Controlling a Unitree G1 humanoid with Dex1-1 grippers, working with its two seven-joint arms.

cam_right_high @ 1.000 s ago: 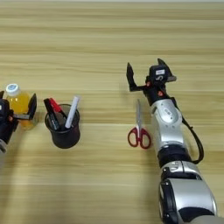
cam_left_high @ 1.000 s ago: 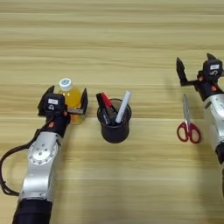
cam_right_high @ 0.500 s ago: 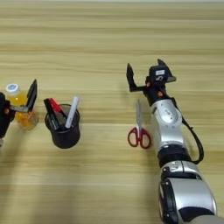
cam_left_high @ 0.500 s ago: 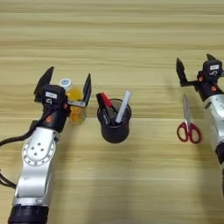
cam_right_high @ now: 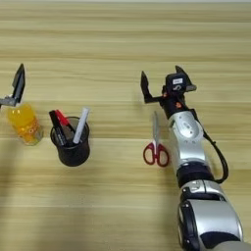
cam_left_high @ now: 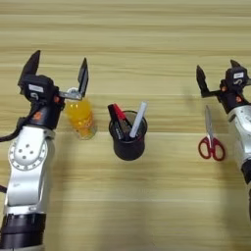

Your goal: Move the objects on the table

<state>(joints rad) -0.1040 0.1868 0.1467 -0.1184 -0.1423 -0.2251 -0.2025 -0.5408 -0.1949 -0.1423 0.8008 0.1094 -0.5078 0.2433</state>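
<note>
Wood table [cam_left_high: 147, 44]: left tool [cam_left_high: 58, 73] open over bottle [cam_left_high: 81, 117]; no legible labels.

— Where do your two views look from?
— Both look steeply down from the head onto the surface [cam_left_high: 147, 29], close in. You share the middle; your left eye reaches further left.

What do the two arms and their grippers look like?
Both arms are silver-grey with round joints and black bands. A black cable runs beside each. The left gripper and right gripper are black, with two pointed fingers, small white labels and orange-red spots at the wrist.
</note>
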